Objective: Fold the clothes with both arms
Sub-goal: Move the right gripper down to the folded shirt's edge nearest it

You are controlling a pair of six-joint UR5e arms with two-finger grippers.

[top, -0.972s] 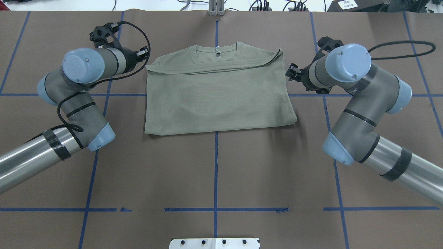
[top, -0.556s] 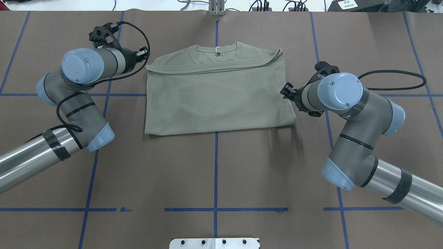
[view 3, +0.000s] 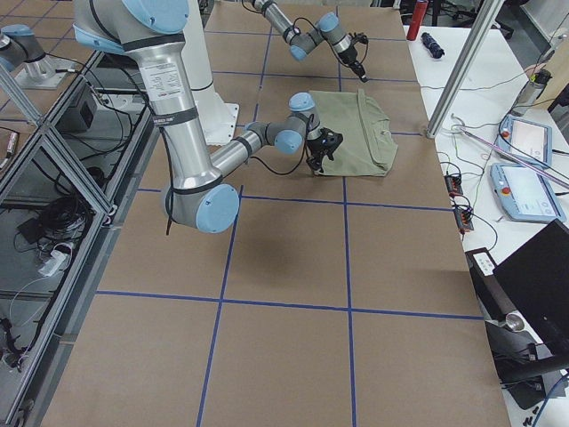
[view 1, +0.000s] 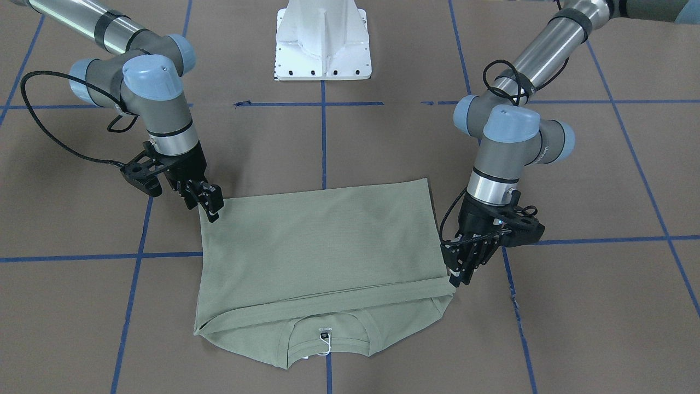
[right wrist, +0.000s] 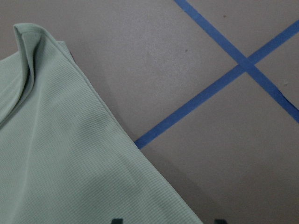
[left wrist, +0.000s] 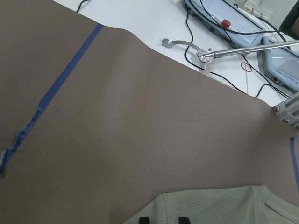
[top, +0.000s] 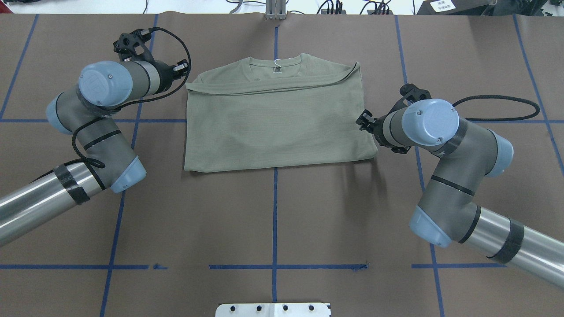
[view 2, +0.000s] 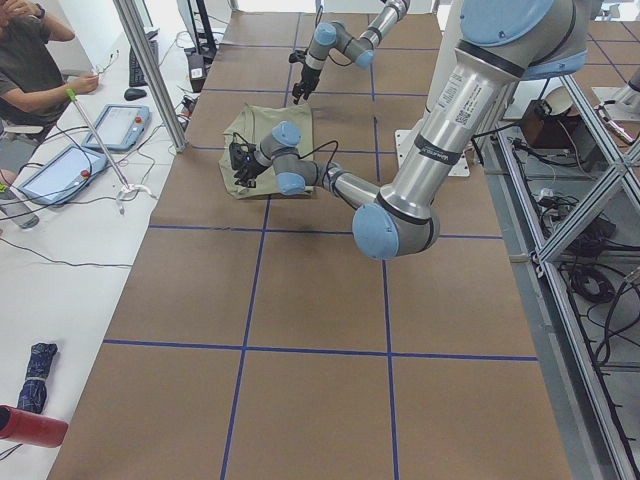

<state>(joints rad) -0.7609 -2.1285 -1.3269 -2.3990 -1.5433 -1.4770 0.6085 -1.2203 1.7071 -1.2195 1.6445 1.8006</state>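
The sage-green shirt [top: 277, 127] lies flat, its lower half folded up over the chest, with the collar and white hang tag [top: 277, 65] on the far side. It also shows in the front view [view 1: 322, 246]. My left gripper [top: 181, 68] [view 1: 462, 273] is low at the shirt's far-left shoulder corner. In its wrist view the fingertips [left wrist: 183, 219] stand slightly apart over the shirt's edge [left wrist: 219, 207]. My right gripper [top: 363, 119] [view 1: 210, 208] is open beside the shirt's right edge. Its wrist view shows that edge [right wrist: 60, 154] between wide-apart fingertips.
The brown table cover carries blue tape lines [top: 275, 211]. The white pedestal base [view 1: 322, 38] is at the robot's side. A metal pole [view 2: 150, 70], tablets [view 2: 60, 170] and cables are at the far edge, where a person sits.
My right arm has moved toward the robot along the shirt's right edge, from about mid-edge to near the near corner. My left arm and the shirt have not moved.
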